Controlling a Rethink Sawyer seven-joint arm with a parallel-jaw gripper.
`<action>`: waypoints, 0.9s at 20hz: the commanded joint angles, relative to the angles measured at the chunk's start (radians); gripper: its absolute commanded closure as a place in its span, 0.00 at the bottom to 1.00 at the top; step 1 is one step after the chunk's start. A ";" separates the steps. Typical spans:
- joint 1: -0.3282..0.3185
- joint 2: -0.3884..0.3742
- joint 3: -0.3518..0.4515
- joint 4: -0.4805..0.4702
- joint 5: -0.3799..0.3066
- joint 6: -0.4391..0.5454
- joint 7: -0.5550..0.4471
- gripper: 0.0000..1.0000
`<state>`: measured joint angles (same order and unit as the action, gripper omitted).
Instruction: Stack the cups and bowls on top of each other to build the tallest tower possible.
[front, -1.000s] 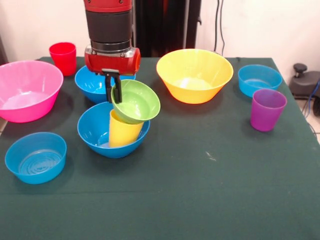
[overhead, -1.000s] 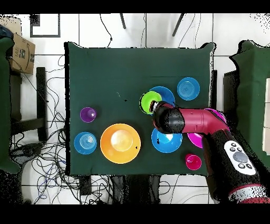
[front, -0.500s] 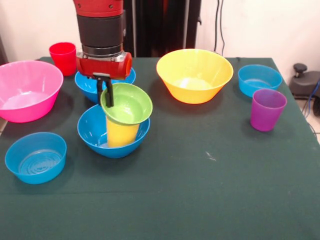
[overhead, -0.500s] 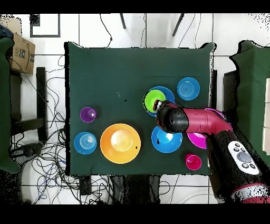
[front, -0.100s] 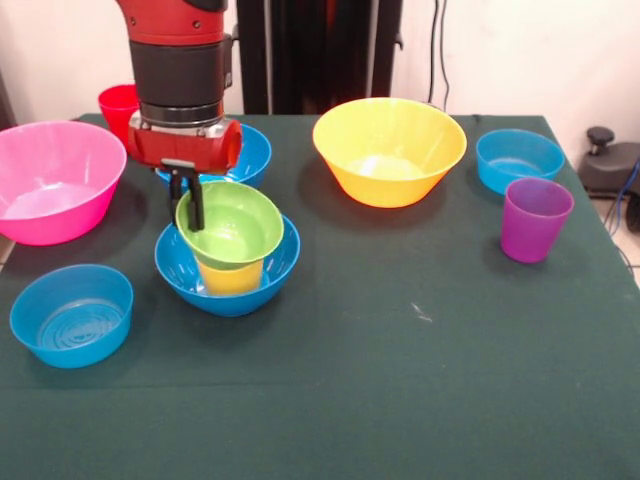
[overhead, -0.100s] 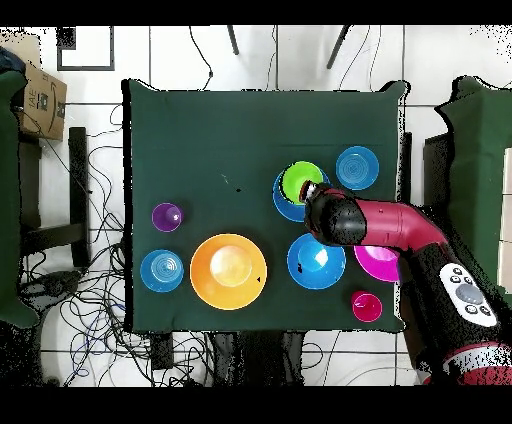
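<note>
The tower is a deep blue bowl (front, -0.100s: 272, 272) holding a yellow cup (front, -0.100s: 232, 277), with a lime green bowl (front, -0.100s: 232, 224) resting nearly level on the cup. My gripper (front, -0.100s: 190, 215) is shut on the green bowl's left rim. From overhead the green bowl (overhead, -0.100s: 301, 181) shows just beyond the red arm (overhead, -0.100s: 385, 222), which hides the gripper. A second deep blue bowl (front, -0.100s: 247, 150) lies behind the arm. The purple cup (front, -0.100s: 535, 218) stands at the right, the red cup (front, -0.100s: 116, 100) at the back left.
A large pink bowl (front, -0.100s: 55, 180) sits at the left and a light-blue bowl (front, -0.100s: 72, 313) at the front left. The yellow-orange bowl (front, -0.100s: 390, 150) stands at the back centre, with another light-blue bowl (front, -0.100s: 518, 158) beside it on the right.
The arm has moved left in the front view. The green bowl has gone from tilted and high to nearly level and lower on the yellow cup.
</note>
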<state>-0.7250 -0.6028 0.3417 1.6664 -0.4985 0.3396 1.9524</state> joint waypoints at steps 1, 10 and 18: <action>0.020 0.087 -0.023 -0.066 -0.061 -0.050 0.016 1.00; 0.037 0.063 -0.035 -0.033 -0.046 -0.056 0.033 1.00; 0.044 0.012 -0.037 0.010 -0.026 -0.032 0.042 1.00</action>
<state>-0.7133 -0.6027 0.3292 1.6559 -0.4989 0.2993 1.9524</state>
